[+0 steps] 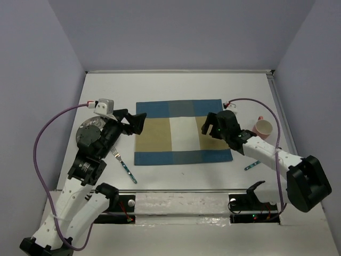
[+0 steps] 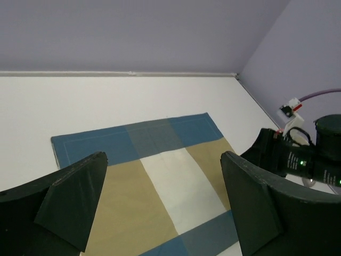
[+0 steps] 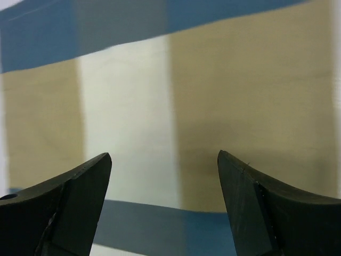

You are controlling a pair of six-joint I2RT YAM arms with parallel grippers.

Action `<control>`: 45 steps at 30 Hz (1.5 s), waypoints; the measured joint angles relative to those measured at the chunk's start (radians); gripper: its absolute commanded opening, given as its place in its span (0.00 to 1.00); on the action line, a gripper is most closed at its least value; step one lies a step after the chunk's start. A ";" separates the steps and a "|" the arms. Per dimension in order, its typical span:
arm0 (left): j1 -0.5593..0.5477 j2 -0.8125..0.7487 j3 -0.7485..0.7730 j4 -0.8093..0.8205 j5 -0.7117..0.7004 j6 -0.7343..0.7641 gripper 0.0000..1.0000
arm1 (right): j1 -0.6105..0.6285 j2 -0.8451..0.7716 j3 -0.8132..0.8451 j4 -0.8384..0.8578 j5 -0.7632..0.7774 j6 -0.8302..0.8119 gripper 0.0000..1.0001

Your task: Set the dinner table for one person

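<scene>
The white dinner table [image 1: 176, 85] bears a blue-and-tan checked placemat [image 1: 183, 132], also seen in the left wrist view [image 2: 160, 181] and the right wrist view [image 3: 128, 112]. My left gripper [image 1: 139, 122] is open and empty at the mat's left edge. My right gripper [image 1: 206, 127] is open and empty over the mat's right part. A grey plate [image 1: 89, 133] lies left under the left arm. A fork [image 1: 123, 165] with a blue handle lies near the mat's front left corner. A pink cup [image 1: 264, 127] stands right. A blue-handled utensil [image 1: 251, 165] lies front right.
The right arm [image 2: 298, 160] shows at the right of the left wrist view. Purple cables loop from both wrists. Lavender walls enclose the table on three sides. A metal rail [image 1: 186, 205] with the arm bases runs along the near edge.
</scene>
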 measured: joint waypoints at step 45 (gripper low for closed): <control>0.011 -0.163 -0.018 0.048 -0.190 -0.025 0.99 | 0.454 1.424 1.381 0.455 -0.412 0.541 0.54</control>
